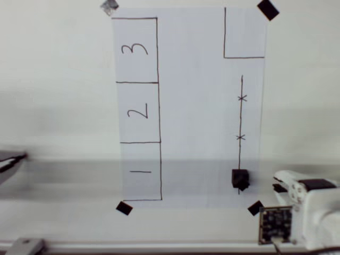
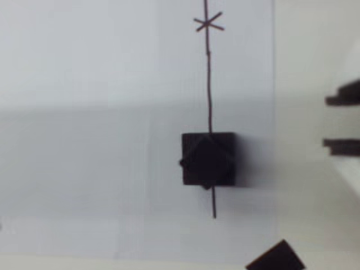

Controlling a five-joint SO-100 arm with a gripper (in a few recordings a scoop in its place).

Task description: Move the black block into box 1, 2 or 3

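Observation:
The black block (image 1: 240, 178) is a small matte cube resting on the white paper at the lower end of a pen line; in the wrist view the black block (image 2: 208, 160) lies just right of centre. Boxes 3 (image 1: 135, 50), 2 (image 1: 138, 112) and 1 (image 1: 141, 171) are stacked along the paper's left side, far from the block. My gripper (image 1: 278, 184) sits just right of the block, off the paper's edge. In the wrist view my gripper (image 2: 342, 119) shows two dark fingertips (image 2: 344, 93) apart at the right edge, open, with nothing between them.
An unnumbered pen rectangle (image 1: 244, 33) fills the paper's top right corner. Flat black tape squares (image 1: 255, 207) hold three of the corners, a grey one the top left. The white arm and its camera board (image 1: 275, 223) occupy the lower right. A grey object (image 1: 10, 160) pokes in at the left edge.

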